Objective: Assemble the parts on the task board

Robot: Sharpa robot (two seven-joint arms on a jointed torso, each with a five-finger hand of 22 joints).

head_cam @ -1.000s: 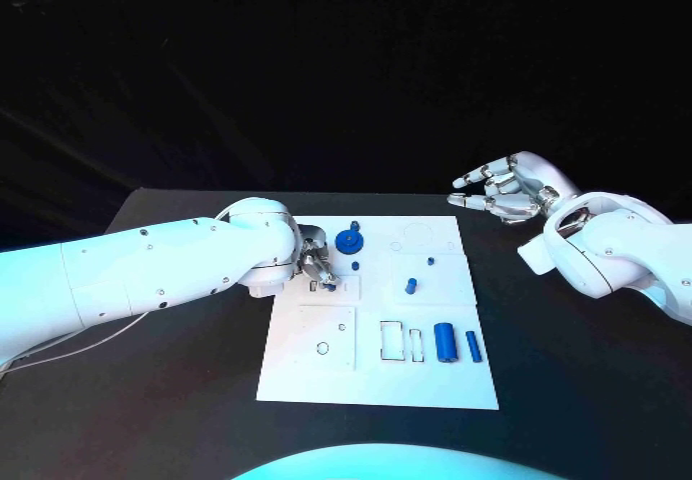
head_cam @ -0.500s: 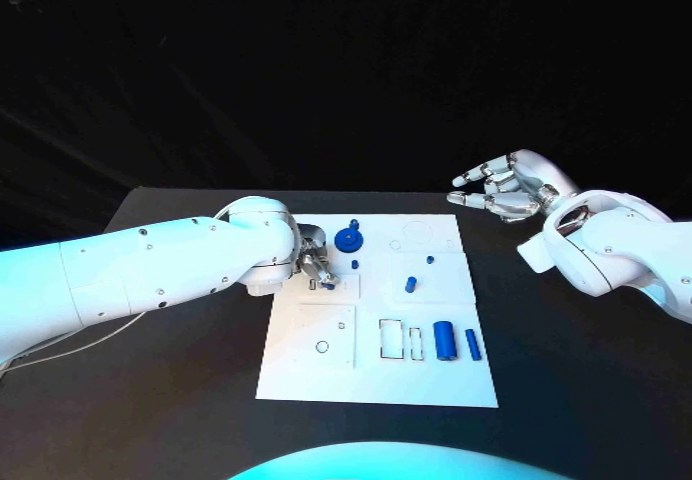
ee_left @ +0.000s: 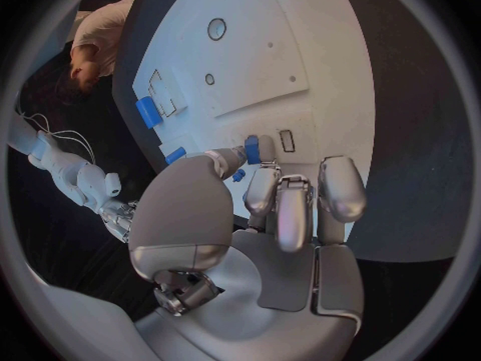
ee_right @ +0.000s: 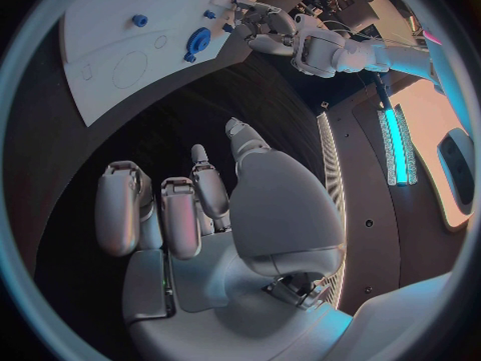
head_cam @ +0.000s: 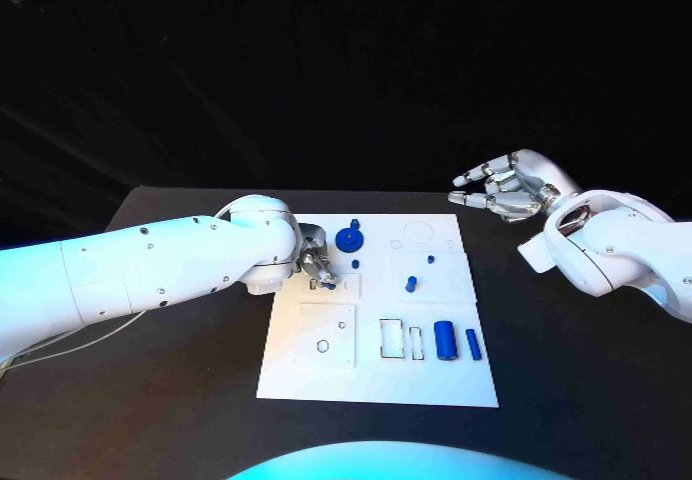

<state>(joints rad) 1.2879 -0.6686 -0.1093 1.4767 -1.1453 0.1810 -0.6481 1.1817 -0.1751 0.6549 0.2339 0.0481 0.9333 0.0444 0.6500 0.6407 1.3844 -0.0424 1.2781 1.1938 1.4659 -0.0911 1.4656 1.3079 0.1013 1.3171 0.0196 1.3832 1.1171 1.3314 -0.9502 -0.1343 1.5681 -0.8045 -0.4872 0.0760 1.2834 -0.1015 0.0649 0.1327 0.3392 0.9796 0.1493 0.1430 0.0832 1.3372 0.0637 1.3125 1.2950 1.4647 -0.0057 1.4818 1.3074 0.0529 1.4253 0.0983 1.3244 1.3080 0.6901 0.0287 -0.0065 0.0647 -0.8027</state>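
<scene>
The white task board (head_cam: 378, 375) lies in the middle of the black table. My left hand (head_cam: 319, 268) hovers low over the board's upper left part and pinches a small blue part (ee_left: 252, 148) between thumb and a finger, right beside a small rectangular slot (ee_left: 287, 140). On the board stand a blue gear (head_cam: 349, 240) and two small blue pegs (head_cam: 355, 266) (head_cam: 411, 284). A blue cylinder (head_cam: 444, 343) and a thin blue pin (head_cam: 472, 344) lie lower right. My right hand (head_cam: 505, 188) hangs off the board at the far right, fingers apart and curved, holding nothing.
Empty outlined recesses (head_cam: 391, 339) sit left of the blue cylinder, and a ring outline (head_cam: 418, 233) is near the board's far edge. In the right wrist view the board (ee_right: 120, 24), gear (ee_right: 197, 38) and left hand (ee_right: 263, 24) lie well beyond my right fingers.
The left hand has stayed over the board's upper left, still pinching the small blue part. The right hand has stayed where it was.
</scene>
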